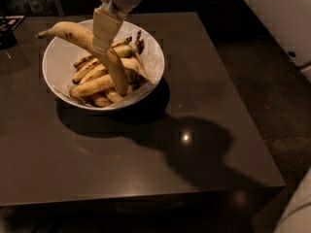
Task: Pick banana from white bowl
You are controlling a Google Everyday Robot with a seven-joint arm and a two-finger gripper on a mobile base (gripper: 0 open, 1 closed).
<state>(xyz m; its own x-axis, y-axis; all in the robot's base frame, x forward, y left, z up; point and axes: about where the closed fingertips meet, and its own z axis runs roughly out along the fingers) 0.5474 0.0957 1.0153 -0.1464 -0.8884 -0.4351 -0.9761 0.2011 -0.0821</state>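
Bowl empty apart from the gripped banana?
No. Several shorter bananas lie in the bowl, below the gripper, which holds the banana over the bowl's middle.

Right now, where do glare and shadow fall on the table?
Camera view: one small glare spot on the dark table; a broad shadow spreads from the bowl to the lower right; the gripper, above the bowl, holds the banana.

The grey-white two-finger gripper, over the wide glossy white bowl, is cut off by the top edge; its beige front finger covers the middle of the long curved yellow banana it clamps (the other finger hidden behind).
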